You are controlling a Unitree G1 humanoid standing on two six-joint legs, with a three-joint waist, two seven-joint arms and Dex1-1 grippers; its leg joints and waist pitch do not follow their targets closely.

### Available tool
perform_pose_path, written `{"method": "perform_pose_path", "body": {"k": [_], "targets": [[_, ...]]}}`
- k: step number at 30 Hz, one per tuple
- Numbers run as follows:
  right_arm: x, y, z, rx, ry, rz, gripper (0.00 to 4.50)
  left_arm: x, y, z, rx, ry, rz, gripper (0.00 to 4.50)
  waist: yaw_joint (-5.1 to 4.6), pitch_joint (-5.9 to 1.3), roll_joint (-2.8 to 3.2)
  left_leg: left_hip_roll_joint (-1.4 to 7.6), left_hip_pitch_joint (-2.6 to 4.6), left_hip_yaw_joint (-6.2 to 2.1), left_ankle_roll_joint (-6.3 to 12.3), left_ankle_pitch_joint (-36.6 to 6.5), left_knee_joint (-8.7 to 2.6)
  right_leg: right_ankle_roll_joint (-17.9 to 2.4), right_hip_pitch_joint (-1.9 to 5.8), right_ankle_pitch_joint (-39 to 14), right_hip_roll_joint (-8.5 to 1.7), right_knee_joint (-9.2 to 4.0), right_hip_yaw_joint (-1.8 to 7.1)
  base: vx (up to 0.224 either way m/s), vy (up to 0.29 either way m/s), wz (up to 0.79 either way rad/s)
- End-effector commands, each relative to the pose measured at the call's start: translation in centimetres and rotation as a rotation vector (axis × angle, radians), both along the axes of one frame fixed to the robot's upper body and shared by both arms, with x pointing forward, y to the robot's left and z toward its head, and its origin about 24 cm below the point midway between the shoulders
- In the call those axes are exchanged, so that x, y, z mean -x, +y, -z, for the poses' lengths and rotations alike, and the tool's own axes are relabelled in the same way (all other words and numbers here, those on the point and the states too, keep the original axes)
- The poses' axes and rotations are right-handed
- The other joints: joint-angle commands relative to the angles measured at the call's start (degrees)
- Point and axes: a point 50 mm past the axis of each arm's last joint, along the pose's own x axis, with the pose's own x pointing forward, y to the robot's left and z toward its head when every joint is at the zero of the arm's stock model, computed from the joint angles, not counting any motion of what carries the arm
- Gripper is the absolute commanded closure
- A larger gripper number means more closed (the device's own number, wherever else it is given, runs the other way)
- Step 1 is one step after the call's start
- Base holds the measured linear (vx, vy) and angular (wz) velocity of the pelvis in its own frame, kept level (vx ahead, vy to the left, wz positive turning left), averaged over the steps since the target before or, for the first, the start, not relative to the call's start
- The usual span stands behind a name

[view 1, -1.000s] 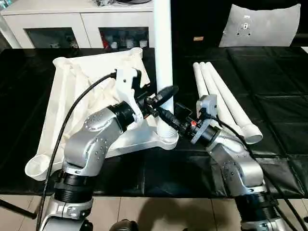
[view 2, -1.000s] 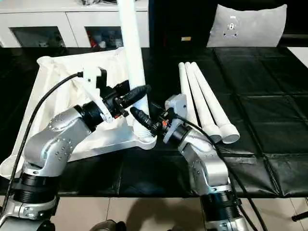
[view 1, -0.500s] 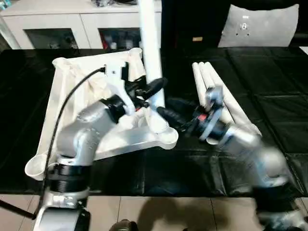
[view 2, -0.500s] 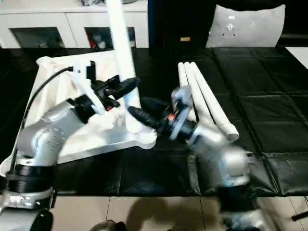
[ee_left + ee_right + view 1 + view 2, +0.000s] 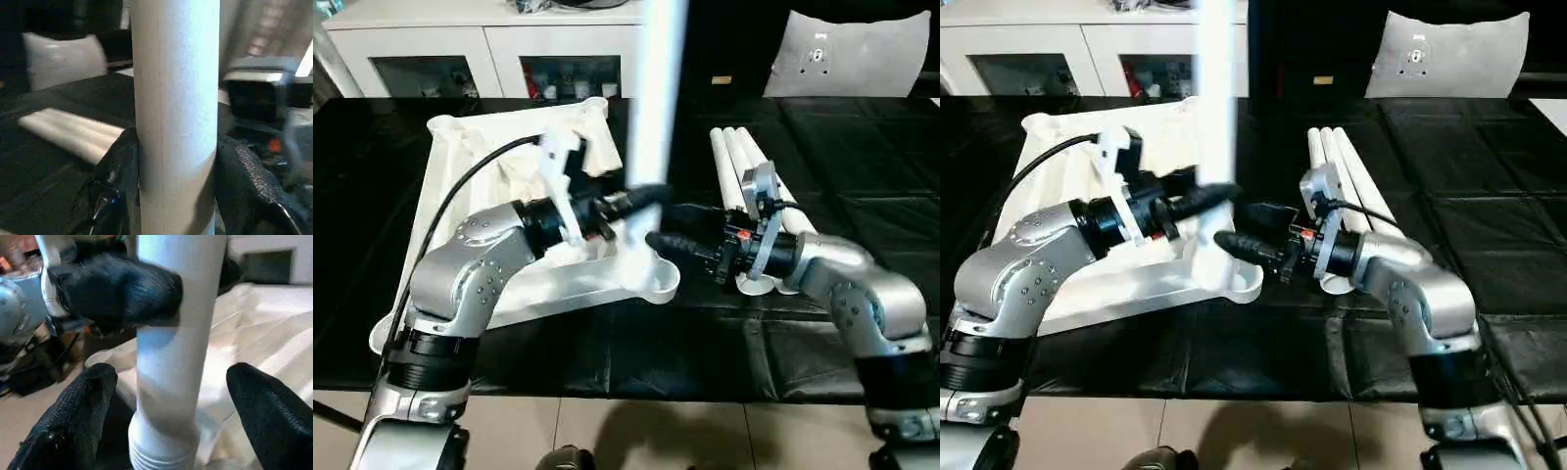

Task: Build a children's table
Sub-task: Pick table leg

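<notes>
Leg (image 5: 656, 98) upright in near corner socket (image 5: 656, 279) of upturned tabletop (image 5: 470, 196), mid screw-in. Left gripper (image 5: 631, 199) clamped on leg; right gripper (image 5: 166, 396) jaws apart, either side of leg (threads visible). Next: right regrips low, twists.

A grey cushion (image 5: 862, 54) lies beyond the black tabletop (image 5: 862, 206), white cabinet (image 5: 480, 44) behind

Upright leg (image 5: 656, 98) hemmed by left gripper (image 5: 171, 196) clamped on it, right gripper (image 5: 166, 411) spread beside; spare legs (image 5: 759, 186) beyond; bare desk (image 5: 862, 157) past those.
</notes>
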Motion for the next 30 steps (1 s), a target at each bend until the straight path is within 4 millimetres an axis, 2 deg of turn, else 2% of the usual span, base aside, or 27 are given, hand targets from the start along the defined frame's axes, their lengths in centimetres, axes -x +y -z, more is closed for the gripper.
{"method": "perform_pose_path", "body": {"k": [1, 8, 9, 11, 14, 22, 23, 28, 30], "targets": [[0.1, 0.4, -0.3, 0.009, 0.008, -0.057, 0.47, 0.2, -0.3, -0.8, -0.009, -0.049, 0.038, 2.60, 0.08, -4.34, -1.02, 3.28, 1.78, -0.96, 4.52, -3.7, -3.22, -15.8, 2.37, 2.3, -3.86, -3.56, 1.41, 0.000, 0.000, 0.00], [0.0, 0.7, -0.1, 0.018, 0.017, -0.080, 0.47, 0.5, -0.7, -0.9, -0.016, -0.066, 0.077, 2.60, 0.07, -4.36, -1.03, 3.29, 1.84, -0.96, 4.46, -3.8, -3.19, -16.1, 2.31, 1.9, -3.81, -3.50, 1.38, 0.000, 0.000, 0.00], [-0.1, 0.8, -0.1, 0.013, 0.025, -0.089, 0.83, 0.6, -0.8, -1.0, -0.014, -0.071, 0.091, 2.60, 0.08, -4.45, -1.00, 3.29, 1.89, -0.96, 4.44, -3.7, -3.13, -16.2, 2.35, 2.0, -3.87, -3.47, 1.39, 0.000, 0.000, 0.00], [-0.1, 0.9, -0.1, 0.011, 0.027, -0.092, 0.83, 0.7, -0.9, -1.0, -0.014, -0.073, 0.094, 2.60, 0.11, -4.44, -1.01, 3.29, 1.85, -0.95, 4.52, -3.4, -3.13, -16.2, 2.35, 2.4, -3.83, -3.44, 1.39, 0.000, 0.000, 0.00], [0.0, 1.0, 0.0, 0.008, 0.035, -0.099, 1.21, 0.7, -0.9, -1.0, -0.015, -0.075, 0.101, 2.60, 0.09, -4.47, -1.03, 3.25, 1.81, -0.95, 4.67, -3.2, -3.09, -16.2, 2.39, 2.9, -3.82, -3.37, 1.36, 0.000, 0.000, 0.00], [0.1, 1.2, 0.5, 0.015, 0.048, -0.112, 1.82, 0.6, -1.0, -1.1, 0.007, -0.074, 0.103, 2.60, 0.15, -4.41, -1.00, 3.28, 1.86, -0.94, 4.66, -3.6, -3.10, -16.4, 2.36, 2.4, -3.86, -3.42, 1.38, 0.000, 0.000, 0.00], [0.1, 1.3, 0.5, 0.017, 0.049, -0.115, 2.07, 0.6, -1.0, -1.1, 0.009, -0.074, 0.103, 2.60, 0.15, -4.38, -1.01, 3.27, 1.83, -0.96, 4.58, -3.6, -3.10, -16.3, 2.37, 2.3, -3.86, -3.44, 1.39, 0.000, 0.000, 0.00], [0.2, 1.4, 0.8, 0.043, 0.042, -0.119, 2.14, 0.6, -1.1, -1.1, 0.011, -0.073, 0.103, 2.60, 0.15, -4.35, -0.89, 3.32, 1.84, -1.01, 4.51, -3.6, -3.13, -16.2, 2.30, 2.3, -3.82, -3.39, 1.35, 0.000, 0.000, 0.00], [0.3, 1.4, 1.0, 0.051, 0.055, -0.125, 1.98, 0.6, -1.2, -1.1, 0.012, -0.072, 0.104, 2.60, 0.13, -4.33, -0.94, 3.26, 1.86, -0.97, 4.49, -3.8, -3.12, -16.3, 2.34, 2.3, -3.81, -3.45, 1.40, 0.000, 0.000, 0.00]]}}
